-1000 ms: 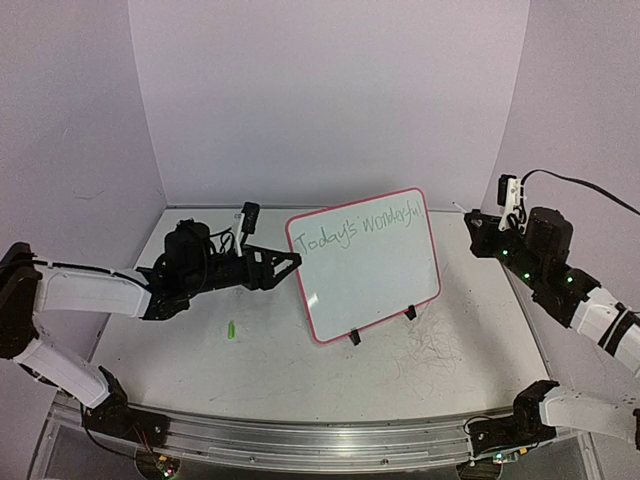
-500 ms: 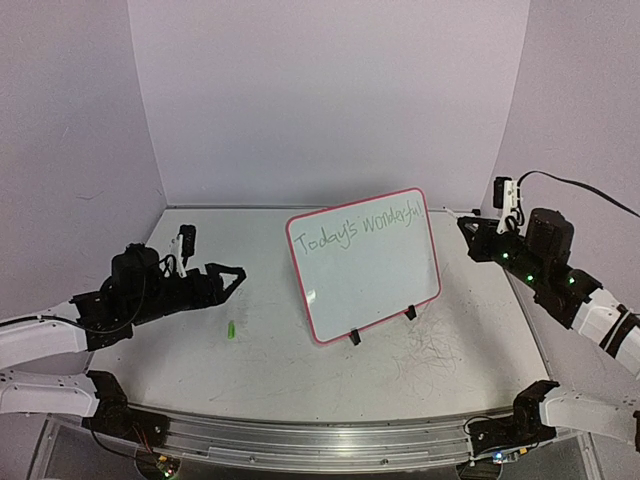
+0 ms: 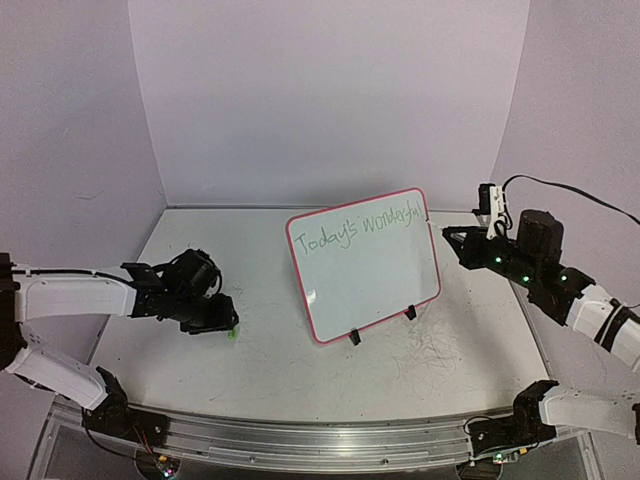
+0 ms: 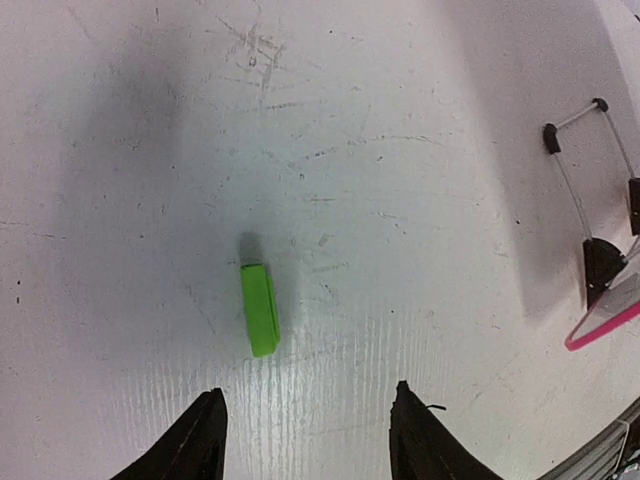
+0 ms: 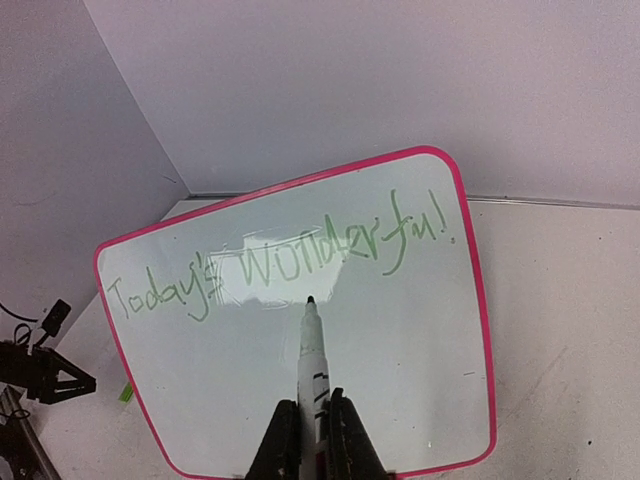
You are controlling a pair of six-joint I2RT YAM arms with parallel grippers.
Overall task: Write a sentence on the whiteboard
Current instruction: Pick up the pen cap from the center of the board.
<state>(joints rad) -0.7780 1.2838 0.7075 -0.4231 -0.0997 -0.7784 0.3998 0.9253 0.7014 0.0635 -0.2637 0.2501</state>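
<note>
Top view: the whiteboard (image 3: 365,262) stands propped just ahead of the right gripper (image 3: 452,240). Left wrist: left gripper (image 4: 307,392) spread and empty, green cap (image 4: 260,308) just beyond its fingers. Right wrist: fingers clamped on a marker (image 5: 311,345), tip just under the sentence (image 5: 280,265). The whiteboard looks light and tippy, so probably brace its rim.

The pale grey table (image 3: 270,370) is scuffed and scratched over most of its top. The whiteboard (image 3: 370,270) stands on it near the middle, leaning back on two black clip feet (image 3: 354,337). A tangle of dark scribbles (image 3: 432,355) marks the tabletop just in front of the whiteboard's right end. A small oblong green piece (image 4: 260,308) lies flat to the whiteboard's left, apart from it.
</note>
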